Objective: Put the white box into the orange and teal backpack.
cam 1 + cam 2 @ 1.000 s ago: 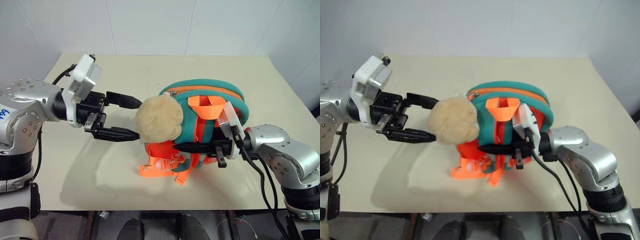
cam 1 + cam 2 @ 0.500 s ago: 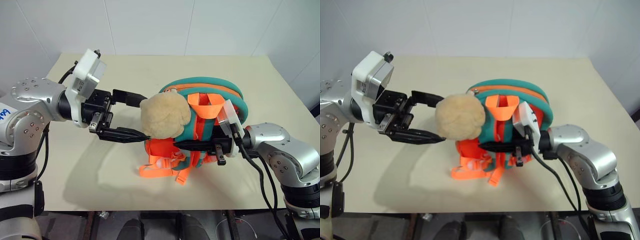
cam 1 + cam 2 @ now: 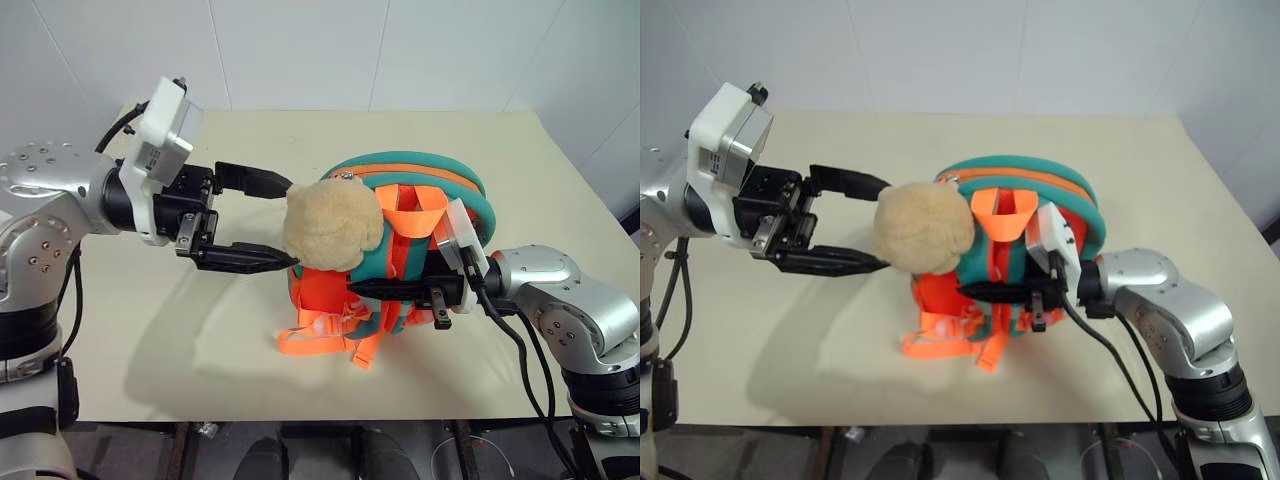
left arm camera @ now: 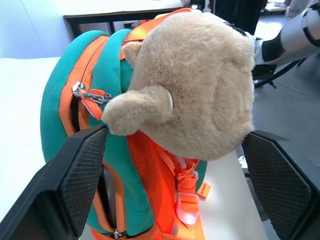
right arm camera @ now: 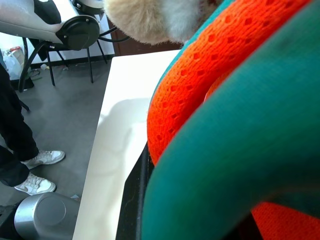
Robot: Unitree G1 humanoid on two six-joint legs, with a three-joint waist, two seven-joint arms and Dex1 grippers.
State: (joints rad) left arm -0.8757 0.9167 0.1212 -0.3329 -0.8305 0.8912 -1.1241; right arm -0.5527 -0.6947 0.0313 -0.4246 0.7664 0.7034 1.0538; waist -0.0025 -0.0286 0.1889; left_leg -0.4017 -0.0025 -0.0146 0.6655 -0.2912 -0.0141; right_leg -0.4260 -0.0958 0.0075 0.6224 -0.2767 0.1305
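On a cream table [image 3: 150, 340], the left gripper [image 3: 270, 222] reaches level toward the orange and teal backpack [image 3: 440, 185], its two black fingers spread wide and empty, with the tan plush charm [image 3: 333, 226] just past their tips and partly between them in the left wrist view. Beside the charm, the backpack stands upright, its zipper partly parted along the teal edge; what is inside cannot be told. On its far side, the right gripper [image 3: 375, 290] has its jaws together on the backpack's padded teal and orange-red strap side.
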